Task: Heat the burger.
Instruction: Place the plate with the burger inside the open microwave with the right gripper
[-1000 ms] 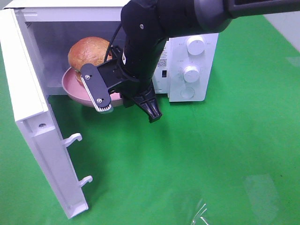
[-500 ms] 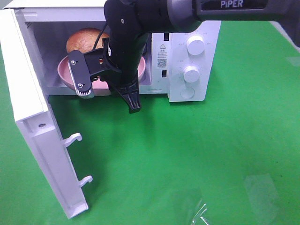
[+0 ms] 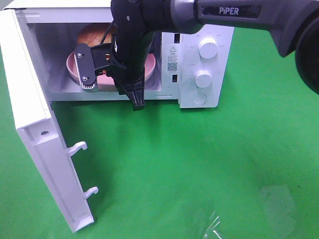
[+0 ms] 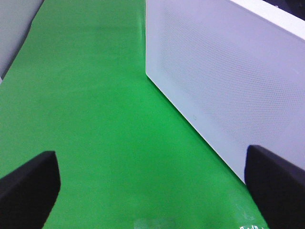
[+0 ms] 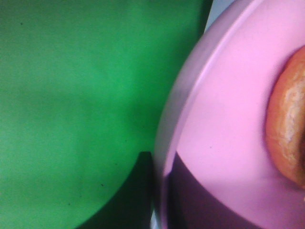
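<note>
Item: burger (image 3: 92,33); round, glossy orange-brown bun, top side up; no long axis to name, and it points no particular way; it sits on a pink plate (image 3: 73,68) inside the open microwave (image 3: 199,59), beyond the fingers of the right gripper (image 3: 87,83) and deeper in the cavity.

Right gripper: fingers clamped on the near rim of the plate, one dark pad outside the rim and one over the plate's inner face, as the right wrist view shows; the bun edge stands apart from the pads, with bare pink plate between.

Edges: the front lip of the cavity floor lies just below the fingers; the cavity's door-side wall is near the gripping finger, with a small gap; the roof is close above the bun; the door (image 3: 30,124) is swung fully wide, its two latch hooks projecting over the cloth.

Open room: the green cloth (image 3: 209,164) spreads broad and bare behind the fingers, away from the cavity mouth.

Left gripper (image 4: 152,191): fingers (image 4: 28,186) spread wide apart, holding nothing; green cloth lies between them and a white dotted panel stands near one fingertip, not touching.
</note>
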Available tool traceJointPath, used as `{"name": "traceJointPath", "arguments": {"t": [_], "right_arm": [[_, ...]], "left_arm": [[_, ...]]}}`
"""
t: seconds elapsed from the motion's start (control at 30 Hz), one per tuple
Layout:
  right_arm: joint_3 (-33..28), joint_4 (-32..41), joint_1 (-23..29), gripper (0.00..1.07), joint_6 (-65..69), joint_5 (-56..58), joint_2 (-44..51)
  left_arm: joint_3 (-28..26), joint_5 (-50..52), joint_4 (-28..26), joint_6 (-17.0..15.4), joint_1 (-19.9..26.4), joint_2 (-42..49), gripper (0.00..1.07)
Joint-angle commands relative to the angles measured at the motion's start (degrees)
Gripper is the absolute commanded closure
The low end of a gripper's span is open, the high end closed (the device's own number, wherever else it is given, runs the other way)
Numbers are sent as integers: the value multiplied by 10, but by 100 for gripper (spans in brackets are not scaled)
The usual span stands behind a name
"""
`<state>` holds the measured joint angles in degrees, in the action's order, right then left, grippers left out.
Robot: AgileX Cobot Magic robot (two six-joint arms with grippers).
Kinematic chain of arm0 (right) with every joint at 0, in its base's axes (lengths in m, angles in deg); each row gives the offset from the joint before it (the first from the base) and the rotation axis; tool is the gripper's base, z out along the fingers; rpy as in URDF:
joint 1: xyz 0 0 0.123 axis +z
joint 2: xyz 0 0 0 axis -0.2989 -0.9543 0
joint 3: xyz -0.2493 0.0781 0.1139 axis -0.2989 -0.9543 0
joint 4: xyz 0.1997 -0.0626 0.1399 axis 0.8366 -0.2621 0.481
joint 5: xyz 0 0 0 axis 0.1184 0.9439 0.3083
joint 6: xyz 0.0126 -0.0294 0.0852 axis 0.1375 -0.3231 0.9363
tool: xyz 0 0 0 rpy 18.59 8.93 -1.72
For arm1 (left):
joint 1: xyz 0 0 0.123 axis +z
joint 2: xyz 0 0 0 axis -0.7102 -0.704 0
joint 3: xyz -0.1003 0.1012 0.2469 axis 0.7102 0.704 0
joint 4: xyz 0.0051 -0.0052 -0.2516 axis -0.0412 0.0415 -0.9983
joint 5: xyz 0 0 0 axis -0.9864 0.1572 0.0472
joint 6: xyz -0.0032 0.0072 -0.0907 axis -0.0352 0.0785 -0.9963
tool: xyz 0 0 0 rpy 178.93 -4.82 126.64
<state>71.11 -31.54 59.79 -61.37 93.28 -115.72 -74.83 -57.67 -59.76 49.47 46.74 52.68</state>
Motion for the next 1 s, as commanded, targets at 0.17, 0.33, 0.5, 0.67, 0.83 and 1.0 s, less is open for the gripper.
{"name": "traceJointPath", "arguments": {"t": [0.17, 0.33, 0.5, 0.67, 0.83, 1.0], "right_arm": [[23, -8, -14, 107, 3, -33, -10], [41, -8, -22, 107, 2, -33, -21], [58, -9, -23, 107, -1, -37, -34], [64, -9, -23, 107, -12, -59, -44], [64, -8, -23, 107, -12, -74, -45], [64, -7, -23, 105, -14, -74, -52]], "left_arm": [[1, 1, -6, -1, 1, 10, 9], [1, 1, -6, -1, 1, 10, 9], [1, 1, -6, -1, 1, 10, 9], [1, 1, -5, -1, 1, 10, 9], [1, 1, -4, -1, 1, 10, 9], [1, 1, -4, -1, 1, 10, 9]]}}
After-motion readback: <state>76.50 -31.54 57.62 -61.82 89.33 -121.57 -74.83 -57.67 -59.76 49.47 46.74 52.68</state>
